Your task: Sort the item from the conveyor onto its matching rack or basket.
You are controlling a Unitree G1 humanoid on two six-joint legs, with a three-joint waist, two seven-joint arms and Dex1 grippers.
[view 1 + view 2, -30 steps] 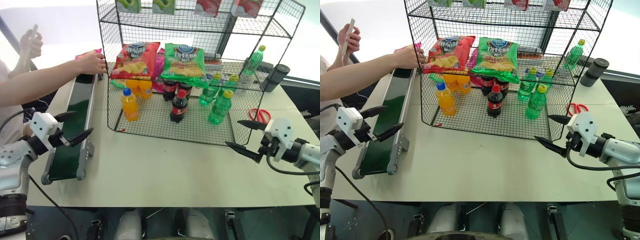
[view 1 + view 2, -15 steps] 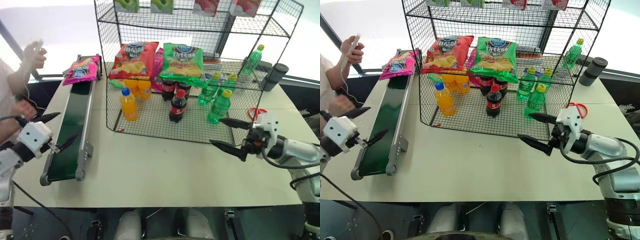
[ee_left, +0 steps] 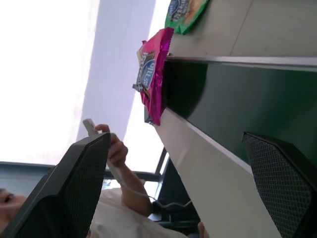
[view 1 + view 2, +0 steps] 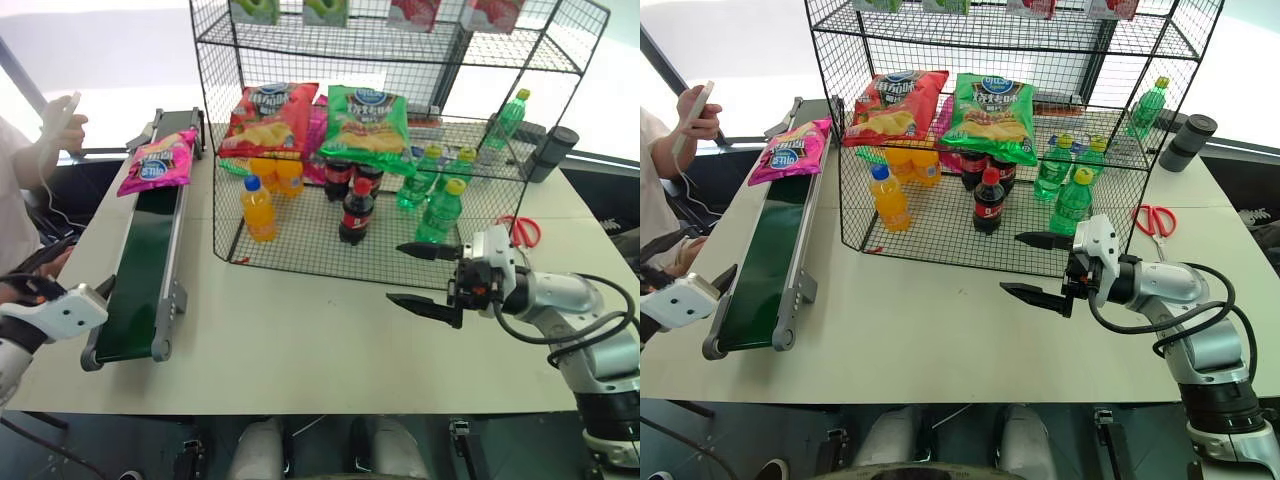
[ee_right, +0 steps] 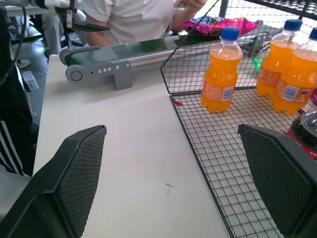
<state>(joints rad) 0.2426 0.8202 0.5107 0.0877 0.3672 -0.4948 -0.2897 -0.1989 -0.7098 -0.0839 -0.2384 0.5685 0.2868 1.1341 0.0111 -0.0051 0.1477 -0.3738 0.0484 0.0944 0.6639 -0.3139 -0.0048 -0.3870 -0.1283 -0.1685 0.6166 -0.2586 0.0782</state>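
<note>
The item point(image 4: 158, 161), a glossy magenta-pink crisp bag with a round blue logo and yellow crisps pictured, lies flat on the far end of the conveyor point(image 4: 140, 280), face up, slightly askew, its edges overhanging the belt's sides. The conveyor is a long narrow dark green belt in a grey metal frame with rollers at its ends; it runs from near to far along the table's left side, and the belt nearer than the bag is bare. The rack point(image 4: 400, 150), a large black wire-grid shelving unit with several tiers, stands just right of the conveyor's far half, apart from the bag.
</note>
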